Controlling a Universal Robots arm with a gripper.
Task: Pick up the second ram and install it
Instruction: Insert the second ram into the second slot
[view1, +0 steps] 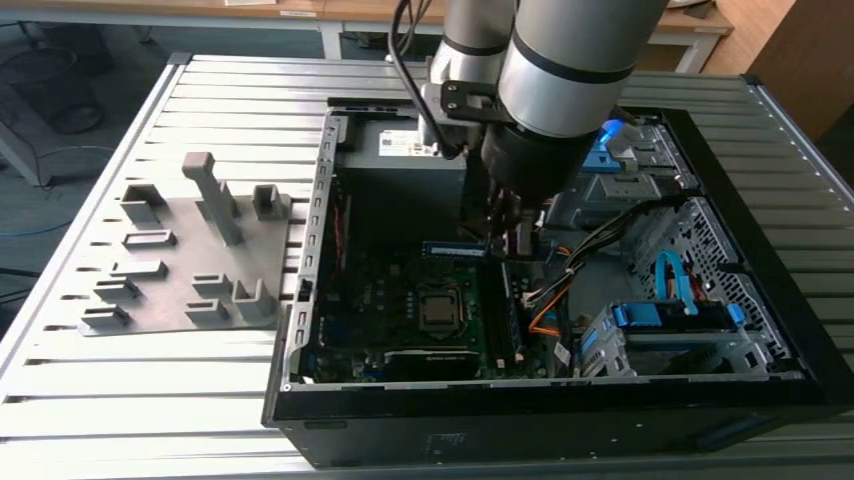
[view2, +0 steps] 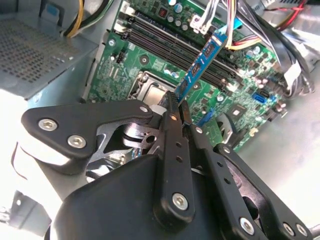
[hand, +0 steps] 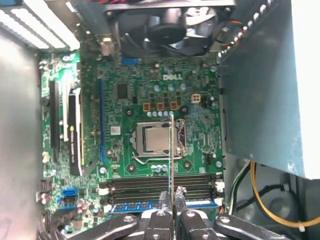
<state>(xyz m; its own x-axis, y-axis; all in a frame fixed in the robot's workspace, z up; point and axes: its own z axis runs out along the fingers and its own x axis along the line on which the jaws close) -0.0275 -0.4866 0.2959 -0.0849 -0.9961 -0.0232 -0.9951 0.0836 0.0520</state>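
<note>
My gripper (view2: 178, 105) is clamped on the memory stick (view2: 200, 67), held edge-down above the motherboard (view2: 115, 75), over its slots.

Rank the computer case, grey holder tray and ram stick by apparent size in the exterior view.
1. computer case
2. grey holder tray
3. ram stick, clearly the smallest
</note>
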